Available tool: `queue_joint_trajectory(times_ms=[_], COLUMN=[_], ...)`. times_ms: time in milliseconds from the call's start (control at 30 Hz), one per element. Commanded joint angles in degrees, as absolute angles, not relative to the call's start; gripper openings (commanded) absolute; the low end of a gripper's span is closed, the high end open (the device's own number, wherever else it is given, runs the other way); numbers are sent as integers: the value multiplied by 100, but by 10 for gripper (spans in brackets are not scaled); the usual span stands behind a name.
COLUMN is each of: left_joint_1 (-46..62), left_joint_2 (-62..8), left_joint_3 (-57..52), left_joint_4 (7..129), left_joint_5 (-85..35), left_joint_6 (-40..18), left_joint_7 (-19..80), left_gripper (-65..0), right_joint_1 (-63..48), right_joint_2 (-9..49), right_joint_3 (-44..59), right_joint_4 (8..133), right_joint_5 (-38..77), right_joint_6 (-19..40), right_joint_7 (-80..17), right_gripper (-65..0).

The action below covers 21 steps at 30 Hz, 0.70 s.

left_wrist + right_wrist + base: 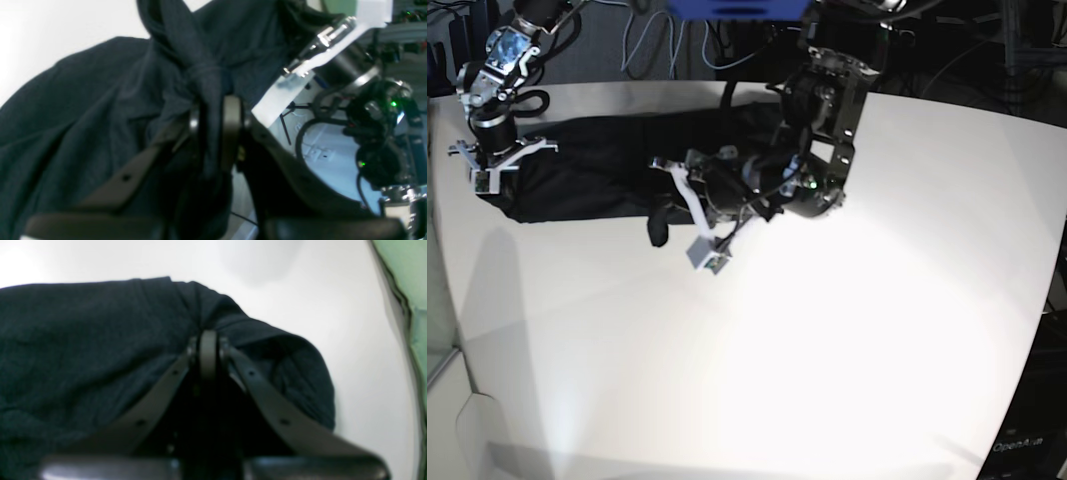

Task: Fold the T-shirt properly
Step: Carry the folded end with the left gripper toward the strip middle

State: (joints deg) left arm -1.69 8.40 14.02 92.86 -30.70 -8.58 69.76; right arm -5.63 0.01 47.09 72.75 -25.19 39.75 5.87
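While the T-shirt (597,165) lies on the white desk (877,300) with its long axis running left to right, the right pincer (489,160) clamps its left end and the left pincer (682,190) grips bunched fabric at its right.

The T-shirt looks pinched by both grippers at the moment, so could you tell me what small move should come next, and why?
Probably the left gripper should carry its pinched bunch of T-shirt a little further across the garment. Its jaws clamp a twisted fold lifted off the white table, while the right gripper, shut on the far edge, holds the cloth raised there. The fold looks unfinished.
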Motion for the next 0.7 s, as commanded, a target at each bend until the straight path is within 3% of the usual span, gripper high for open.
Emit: queue_joint_trajectory(times_ms=[0, 200, 433, 667], left_joint_1=[-277, -330, -453, -409], left_joint_2=[900, 900, 900, 900], left_joint_3=[1411, 1552, 2229, 2352], left_joint_4=[9358, 9349, 9244, 9235], left_joint_5=[-3196, -3196, -3213, -3196], left_joint_6=[-796, -532, 189, 189], left_joint_7=[6888, 6571, 6062, 5745], left_gripper=[-650, -650, -650, -650], right_joint_1=[-681, -690, -690, -699], right_joint_2=[-4, -4, -4, 4], right_joint_3=[4716, 4716, 4716, 4716], right_joint_4=[7240, 7240, 7240, 7248], right_joint_5=[-2914, -2905, -2905, -2914], right_joint_6=[4000, 4000, 4000, 4000], right_joint_7=[31, 31, 31, 31], right_gripper=[-650, -650, -650, -650])
